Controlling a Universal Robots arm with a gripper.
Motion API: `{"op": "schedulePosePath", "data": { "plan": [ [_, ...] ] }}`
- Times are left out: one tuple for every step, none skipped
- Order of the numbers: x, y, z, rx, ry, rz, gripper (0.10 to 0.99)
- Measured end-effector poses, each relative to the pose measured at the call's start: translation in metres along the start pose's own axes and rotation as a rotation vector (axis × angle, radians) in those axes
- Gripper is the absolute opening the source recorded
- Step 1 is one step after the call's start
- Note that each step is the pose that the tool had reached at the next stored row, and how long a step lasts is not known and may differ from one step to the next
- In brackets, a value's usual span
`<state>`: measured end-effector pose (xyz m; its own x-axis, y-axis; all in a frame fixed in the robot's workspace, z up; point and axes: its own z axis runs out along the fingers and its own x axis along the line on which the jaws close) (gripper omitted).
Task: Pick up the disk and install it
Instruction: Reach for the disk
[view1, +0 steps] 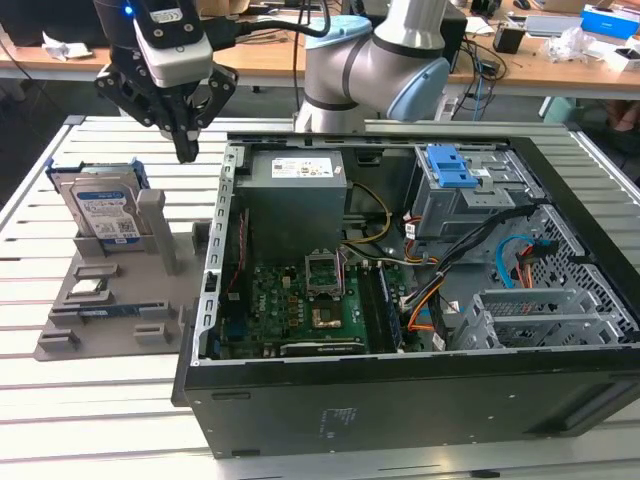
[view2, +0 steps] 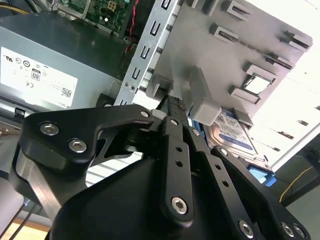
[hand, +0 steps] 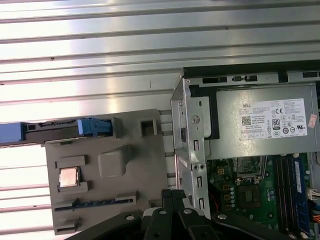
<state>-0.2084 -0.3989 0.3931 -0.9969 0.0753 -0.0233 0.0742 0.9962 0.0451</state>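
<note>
Computer case (view1: 400, 410): open | disk (view1: 100, 208): upright in grey holder (view1: 150, 285) | end effector (view1: 186, 152): clenched, empty

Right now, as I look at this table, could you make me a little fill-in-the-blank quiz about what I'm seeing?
1. The disk stands on edge in the grey holder, on the exterior view's ____ of the computer case.
2. The hand hangs over the holder, shut and holding ____.
3. The latch on the drive cage inside the case is coloured ____.
Missing words: left; nothing; blue.
</note>
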Motion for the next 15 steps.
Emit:
{"op": "schedulePosePath", "data": {
  "plan": [
    [0.0018,-0.0001,0.0000,0.000,0.0000,0.000,0.106],
    [0.0028,-0.0002,-0.0001,0.000,0.0000,0.000,0.106],
    [0.0038,-0.0003,-0.0001,0.000,0.0000,0.000,0.106],
    [0.0051,-0.0004,-0.0001,0.000,0.0000,0.000,0.106],
    [0.0063,-0.0005,-0.0001,0.000,0.0000,0.000,0.106],
    [0.0080,-0.0006,-0.0002,0.000,0.0000,0.000,0.106],
    [0.0095,-0.0007,-0.0002,0.000,0.0000,0.000,0.106],
    [0.0104,-0.0008,-0.0002,0.000,0.0000,0.000,0.106],
    [0.0114,-0.0008,-0.0002,0.000,0.0000,0.000,0.106],
    [0.0130,-0.0010,-0.0003,0.000,0.0000,0.000,0.106],
    [0.0139,-0.0010,-0.0003,0.000,0.0000,0.000,0.106],
    [0.0151,-0.0011,-0.0003,0.000,0.0000,0.000,0.106],
    [0.0167,-0.0013,-0.0004,0.000,0.0000,0.000,0.106],
    [0.0188,-0.0014,-0.0004,0.000,0.0000,0.000,0.106],
    [0.0203,-0.0015,-0.0004,0.000,0.0000,0.000,0.106]
  ]
}}
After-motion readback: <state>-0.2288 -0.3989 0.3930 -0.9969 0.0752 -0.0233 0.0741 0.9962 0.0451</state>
